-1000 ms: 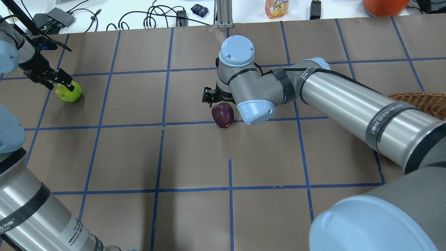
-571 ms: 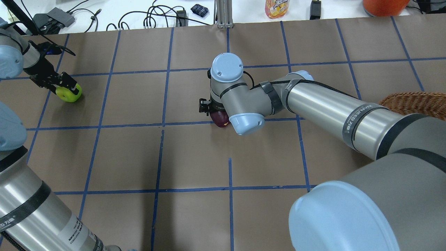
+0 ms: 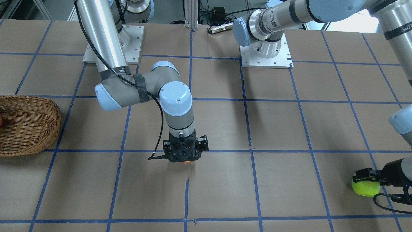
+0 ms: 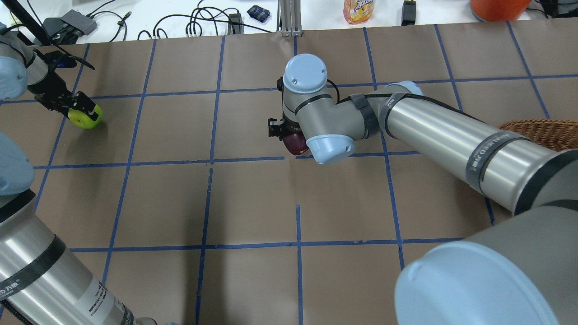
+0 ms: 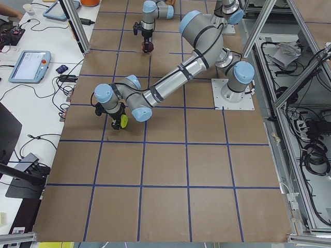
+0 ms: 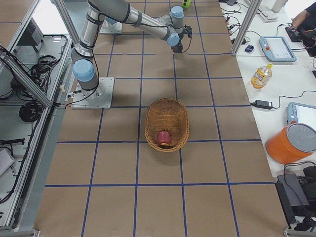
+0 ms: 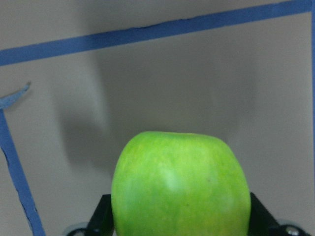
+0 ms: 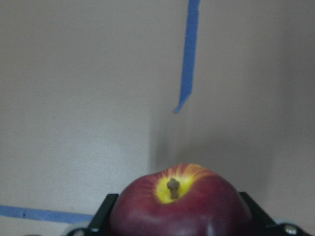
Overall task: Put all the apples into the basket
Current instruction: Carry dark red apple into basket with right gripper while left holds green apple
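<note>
Step in hand, as judged: carrying two held apples to the basket (image 6: 168, 104).

The right jaws were closed on the maroon apple (image 8: 179, 206), stem and yellow patch facing the wrist camera. It was well apart from the basket, towards the middle of the counter (image 4: 253, 203). The left jaws were closed on the green apple (image 7: 179, 187), farther from the basket again, at the opposite end of the counter. A red apple (image 6: 163, 138) already lay inside the basket, near one end.

Recommendations:
- Keep both apples high enough to clear the counter and then the basket's rim.
- Send the right arm first, as it is nearer the basket. The left arm should hold back until that path is free, since both arms must reach the same spot.
- Lower each apple into the bare part of the basket, away from the red apple, and open the jaws only once it is low. A round apple dropped from height could bounce out.

Differences between views:
- The exterior right view best showed the basket's inside and the red apple.
- The overhead view caught just a strip of the basket's rim.
- The front-facing view hid the maroon apple almost wholly under the wrist.
- Only the wrist views confirmed each apple was seated squarely, with its shadow on the counter beyond.
</note>
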### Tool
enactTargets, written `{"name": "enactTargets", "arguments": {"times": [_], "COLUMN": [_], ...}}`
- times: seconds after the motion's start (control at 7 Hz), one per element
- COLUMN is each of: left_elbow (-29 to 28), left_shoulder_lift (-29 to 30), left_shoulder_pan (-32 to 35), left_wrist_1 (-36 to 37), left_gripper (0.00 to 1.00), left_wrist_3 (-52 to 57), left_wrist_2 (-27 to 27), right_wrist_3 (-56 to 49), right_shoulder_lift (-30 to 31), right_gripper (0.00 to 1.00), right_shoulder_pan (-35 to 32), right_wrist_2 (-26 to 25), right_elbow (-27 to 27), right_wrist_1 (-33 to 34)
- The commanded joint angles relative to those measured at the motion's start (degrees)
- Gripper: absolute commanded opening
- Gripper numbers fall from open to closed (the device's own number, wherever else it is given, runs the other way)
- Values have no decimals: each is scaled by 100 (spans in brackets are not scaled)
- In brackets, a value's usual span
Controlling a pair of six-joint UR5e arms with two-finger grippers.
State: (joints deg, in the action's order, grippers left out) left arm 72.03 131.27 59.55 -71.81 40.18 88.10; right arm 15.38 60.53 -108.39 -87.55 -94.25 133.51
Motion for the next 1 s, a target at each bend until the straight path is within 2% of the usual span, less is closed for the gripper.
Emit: {"name": "enactTargets", "arguments": {"times": [0.0,0.14,0.29,0.43,0.57,0.86], "left_elbow": [-49,-31,-66,-66,-66,-75], "left_shoulder_lift": [-57,-75,-110,-128,-136,-276], "left_shoulder_pan": [-5,-14,-14,-14,-14,109], "left_wrist_1": [-87,-96,-192,-280,-315,-491], "left_gripper": [0,0,0,0,0,0], "left_wrist_3": [-27,-19,-19,-27,-27,-106], "left_wrist_2": [-47,-39,-30,-4,-47,-30], "right_wrist_3": [-689,-1512,-2469,-3401,-4733,-6004], "right_shoulder_lift": [1096,1397,1495,1496,1470,1209], "right_gripper": [57,58,57,57,59,70], "right_shoulder_pan": [1156,1893,2631,3352,4230,5490], "right_wrist_2": [-16,-77,-182,-514,-613,-518], "right_elbow": [-58,-58,-58,-102,-354,-1056], "right_wrist_1": [-1313,-2015,-2352,-2364,-2208,-642]}}
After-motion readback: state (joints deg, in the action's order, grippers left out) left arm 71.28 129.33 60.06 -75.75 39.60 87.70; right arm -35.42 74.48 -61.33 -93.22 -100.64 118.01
